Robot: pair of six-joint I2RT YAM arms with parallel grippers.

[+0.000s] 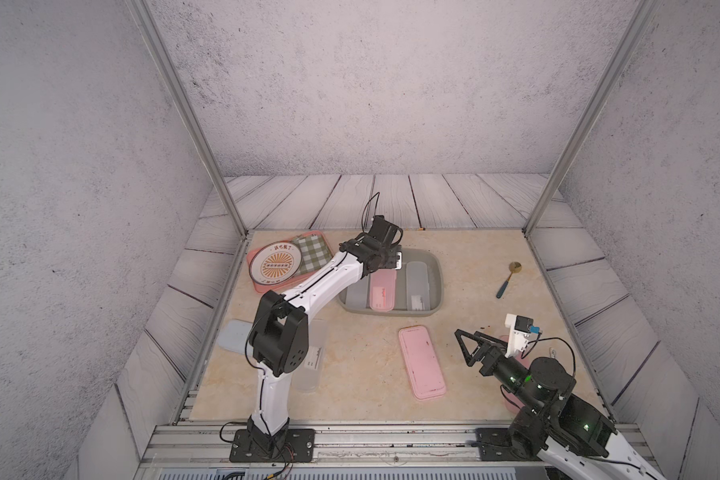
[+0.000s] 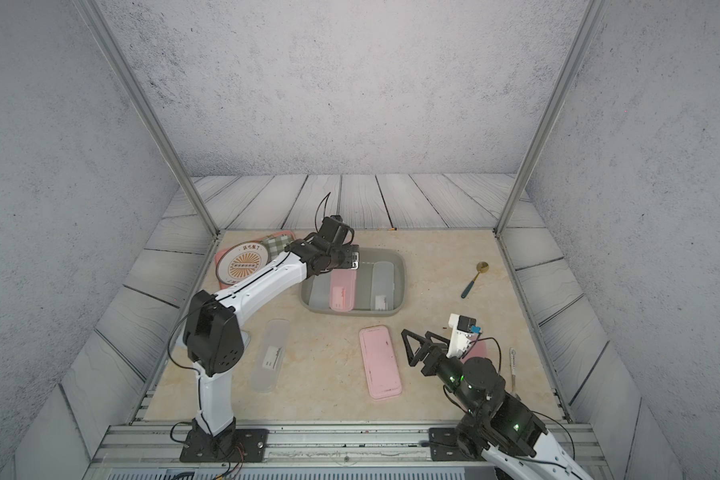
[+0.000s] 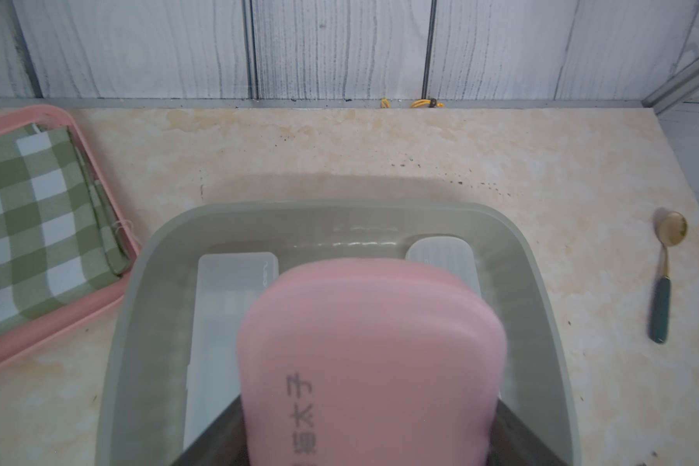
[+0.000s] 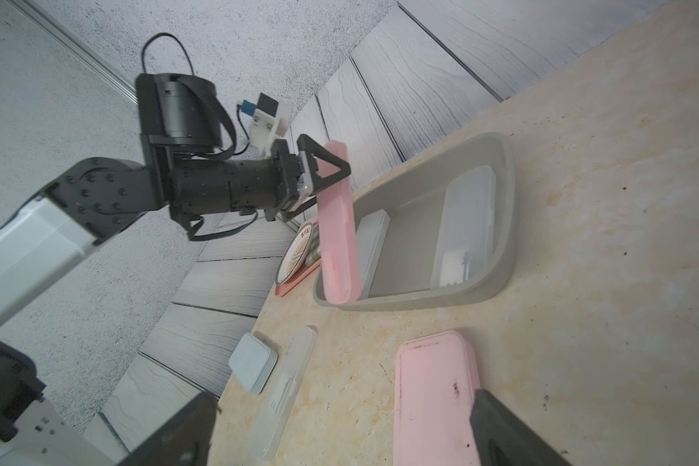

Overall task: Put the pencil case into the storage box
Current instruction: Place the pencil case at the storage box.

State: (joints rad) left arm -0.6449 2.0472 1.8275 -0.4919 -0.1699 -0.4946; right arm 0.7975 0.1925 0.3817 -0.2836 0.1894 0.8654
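Left claw: clamped on the top end of the pink pencil case; in both top views the wrist hides the fingers.
Pink pencil case: hangs from the left claw and slants down into the storage box; whether its low end touches the floor of the box I cannot tell.
Storage box: straight under the left claw, on the table.
Inside the box: one clear case and a second clear case, either side of the held one, both lying flat.
Right claw: jaws spread wide, nothing between them, above the table and well apart from the box.
Wide pink case: flat on the table just beside the right claw, on its left-arm side.
Long clear case: on the table well back from the left claw, by that arm's elbow; a pale blue case lies beside it.
Tray: near the left claw, next to the box, bearing a plate and a checked cloth.
Spoon: on the table past the box, on the side away from the tray.
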